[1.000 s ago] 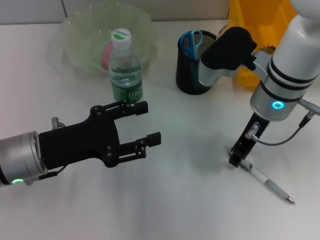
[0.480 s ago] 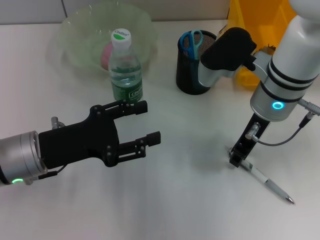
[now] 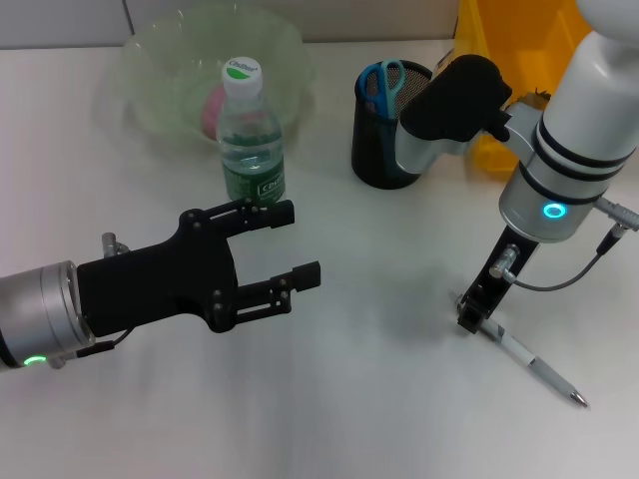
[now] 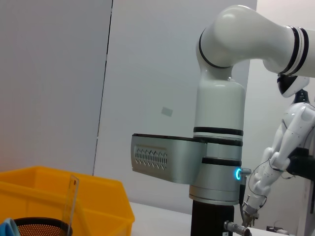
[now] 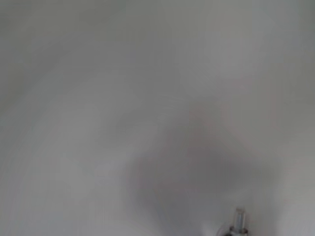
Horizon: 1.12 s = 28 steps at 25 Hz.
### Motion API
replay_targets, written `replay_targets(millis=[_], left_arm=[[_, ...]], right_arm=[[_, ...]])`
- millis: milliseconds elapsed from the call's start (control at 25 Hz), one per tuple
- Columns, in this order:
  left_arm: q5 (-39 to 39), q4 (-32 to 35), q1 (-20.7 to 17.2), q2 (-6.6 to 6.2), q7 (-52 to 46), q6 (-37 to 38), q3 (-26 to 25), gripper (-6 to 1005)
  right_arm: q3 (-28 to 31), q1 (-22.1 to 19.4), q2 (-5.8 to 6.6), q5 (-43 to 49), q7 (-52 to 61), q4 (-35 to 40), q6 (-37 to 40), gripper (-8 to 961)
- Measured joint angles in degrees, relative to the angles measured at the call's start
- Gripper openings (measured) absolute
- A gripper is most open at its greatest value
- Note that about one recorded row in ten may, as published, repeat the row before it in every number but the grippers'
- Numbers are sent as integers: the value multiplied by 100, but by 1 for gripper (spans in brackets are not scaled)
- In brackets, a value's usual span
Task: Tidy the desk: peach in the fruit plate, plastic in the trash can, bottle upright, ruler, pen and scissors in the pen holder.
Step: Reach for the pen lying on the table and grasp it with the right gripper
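Right hand [image 3: 470, 317]: down at the bench [image 3: 359, 399] on the robot's right, pointing steeply downward, its black fingers still partly open around the upper end of the pen.
Pen [image 3: 534, 366]: white with a dark tip, lying slanted on the bench; one end sits in the right hand, the tip end reaches away toward the near right edge.
Left hand [image 3: 285, 247]: held above the near left part of the bench, black fingers spread apart and gripping nothing (the two fingers point toward the middle of the bench).
Bottle [image 3: 248, 135]: clear plastic with a green label and a white-and-green cap, standing upright just in front of the fruit plate, near the left hand's upper finger.
Fruit plate [image 3: 160, 70]: a pale translucent bowl at the far left of the bench.
Peach [image 3: 212, 108]: pink, lying inside the fruit plate, partly hidden behind the bottle.
Pen holder [image 3: 379, 150]: black mesh cup at the far middle of the bench, partly covered by the right arm's black elbow.
Scissors [image 3: 381, 82]: blue handles sticking up out of the pen holder.
Ruler [image 4: 72, 196]: clear plastic, standing up in the pen holder (seen from the left wrist view).
Yellow bin [image 3: 499, 40]: at the far right, behind the right arm.
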State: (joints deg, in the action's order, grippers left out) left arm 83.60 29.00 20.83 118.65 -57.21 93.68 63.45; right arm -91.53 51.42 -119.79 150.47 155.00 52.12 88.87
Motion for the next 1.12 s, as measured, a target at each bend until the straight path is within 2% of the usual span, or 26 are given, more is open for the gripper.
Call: replay_targets(millis=[1120], left_arm=[[-2,0,18,0,43,1,0,724]], right_arm=[[-179,-1,-8,0,11,0,-29,234]])
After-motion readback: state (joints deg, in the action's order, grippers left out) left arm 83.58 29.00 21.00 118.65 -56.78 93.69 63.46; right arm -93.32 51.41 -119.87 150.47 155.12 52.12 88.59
